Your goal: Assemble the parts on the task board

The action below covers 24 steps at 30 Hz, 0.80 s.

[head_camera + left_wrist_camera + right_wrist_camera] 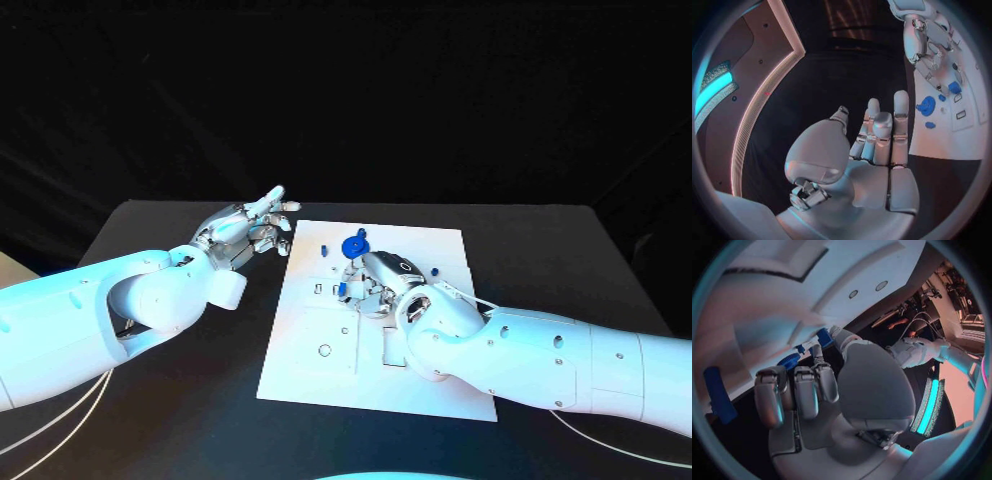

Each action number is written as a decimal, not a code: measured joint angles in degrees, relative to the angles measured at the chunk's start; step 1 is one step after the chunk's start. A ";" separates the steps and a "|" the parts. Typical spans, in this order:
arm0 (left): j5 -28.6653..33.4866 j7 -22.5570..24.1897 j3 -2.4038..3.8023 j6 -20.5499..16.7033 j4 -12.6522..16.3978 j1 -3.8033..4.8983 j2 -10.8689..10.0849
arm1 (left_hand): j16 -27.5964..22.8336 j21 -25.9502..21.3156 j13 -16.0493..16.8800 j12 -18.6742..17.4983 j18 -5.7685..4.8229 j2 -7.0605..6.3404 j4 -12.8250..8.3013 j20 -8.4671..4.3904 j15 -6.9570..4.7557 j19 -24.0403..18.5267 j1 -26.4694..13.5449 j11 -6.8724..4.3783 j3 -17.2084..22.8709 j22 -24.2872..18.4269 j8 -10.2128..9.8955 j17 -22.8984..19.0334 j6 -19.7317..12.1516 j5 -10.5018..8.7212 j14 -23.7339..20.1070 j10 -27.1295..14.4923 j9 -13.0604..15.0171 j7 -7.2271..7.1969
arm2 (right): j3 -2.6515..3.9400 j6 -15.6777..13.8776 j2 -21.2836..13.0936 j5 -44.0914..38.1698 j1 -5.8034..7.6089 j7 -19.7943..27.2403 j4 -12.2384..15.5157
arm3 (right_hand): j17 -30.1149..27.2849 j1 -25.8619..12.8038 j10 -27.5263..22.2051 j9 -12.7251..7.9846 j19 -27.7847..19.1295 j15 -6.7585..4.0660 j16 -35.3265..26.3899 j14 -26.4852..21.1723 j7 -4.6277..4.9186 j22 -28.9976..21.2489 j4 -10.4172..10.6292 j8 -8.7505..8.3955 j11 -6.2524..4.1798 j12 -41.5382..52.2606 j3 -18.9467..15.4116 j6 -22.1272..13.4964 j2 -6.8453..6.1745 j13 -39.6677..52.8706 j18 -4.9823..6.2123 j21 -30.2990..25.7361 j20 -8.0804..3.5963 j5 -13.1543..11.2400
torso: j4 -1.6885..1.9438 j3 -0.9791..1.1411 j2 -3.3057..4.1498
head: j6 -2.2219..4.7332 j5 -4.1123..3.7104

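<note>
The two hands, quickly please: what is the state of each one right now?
Left hand: open, fingers apart, holding nothing, beside the white board.
Right hand: over the board, fingers curled; whether it holds a part cannot be told.

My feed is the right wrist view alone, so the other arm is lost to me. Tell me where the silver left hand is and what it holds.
Observer: The silver left hand is beside the far left corner of the white task board, over the black table.
Operator: Report its grasp.
Observer: Its palm is bare and its fingers are apart. It holds nothing.
Operator: Place my right hand on the board.
Observer: The silver right hand is over the board's middle, on the robot's side of the round blue part.
</note>
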 measured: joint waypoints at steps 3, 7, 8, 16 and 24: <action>-0.10 -0.04 0.00 0.03 -0.11 0.00 0.01 | 0.00 -0.22 -0.09 0.00 0.00 -0.19 0.00 0.00 0.00 0.00 0.19 0.00 0.00 -0.07 0.00 0.00 0.00 0.00 0.00 0.00 0.00 0.00 | 0.00 -0.17 -0.37 -0.02 0.00 0.01 0.52 | 0.00 3.75 -0.85 -1.34 -0.01 0.66 0.00 0.04 0.97 0.00 3.62 -2.23 0.86 -1.03 -10.96 -2.16 1.67 0.00 0.00 0.00 0.59 -1.15 | 0.01 0.01 0.00 | 0.00 0.01; -0.80 -0.25 0.00 0.06 -0.38 0.00 0.09 | 0.00 -0.43 -0.30 -0.22 0.00 -0.68 -0.11 0.00 0.00 0.00 0.68 0.00 -0.11 -0.23 0.00 0.00 0.00 0.00 0.00 0.00 -0.13 0.00 | 0.00 -0.64 -1.55 -0.07 0.00 0.12 2.04 | 0.00 5.22 -1.04 -1.81 -0.01 0.75 0.00 -0.04 1.17 0.00 5.18 -2.74 1.05 -1.34 -14.52 -2.37 2.22 0.00 0.00 0.00 0.59 -1.29 | 0.03 0.02 -0.01 | 0.04 -0.03; -1.11 -0.35 0.00 0.06 -0.48 0.00 0.12 | 0.00 -0.43 -0.35 -0.22 -0.01 -1.01 -0.28 0.00 0.00 0.00 1.01 0.00 -0.28 -0.31 0.09 0.11 0.00 0.00 0.00 0.00 -0.16 0.00 | 0.01 -0.81 -1.96 -0.08 0.00 0.17 2.57 | -0.01 5.22 -1.04 -1.82 -0.05 0.75 0.00 -0.04 1.17 -0.01 5.28 -2.74 1.05 -1.34 -14.61 -2.37 2.22 0.00 0.00 0.00 0.66 -1.29 | 0.02 0.02 -0.02 | 0.04 -0.03; -9.20 -3.99 -0.02 0.00 -1.79 0.49 0.88 | 2.51 1.42 0.51 3.34 -0.01 -3.82 -1.74 -1.00 -1.45 4.37 3.00 -1.86 1.27 3.20 5.04 4.92 5.40 0.00 3.63 2.91 1.51 -1.66 | 0.39 -2.46 -6.81 2.38 0.48 4.07 7.86 | -0.01 7.64 -1.46 -1.98 -0.01 0.75 -0.22 -0.04 0.82 -0.01 4.93 -2.88 0.63 -1.34 -13.88 -0.77 4.64 0.00 0.00 0.00 1.00 0.40 | -0.21 -0.01 -0.30 | 0.24 -0.29; -25.68 -14.26 -0.01 2.64 -3.35 3.49 2.18 | 6.18 6.77 2.60 7.63 -0.53 -6.01 0.98 -2.75 -3.29 9.78 1.38 -3.50 4.30 11.47 11.86 11.84 7.43 0.00 7.87 4.55 6.59 -3.55 | 0.94 -2.99 -13.79 11.59 2.42 12.42 13.89 | -0.01 8.51 -1.76 -2.08 -0.01 0.75 -0.54 -0.04 0.64 -0.02 4.72 -2.39 0.33 -1.90 -12.75 0.03 5.51 0.01 0.00 0.00 0.99 3.06 | -0.54 -0.01 -0.88 | 0.19 -0.16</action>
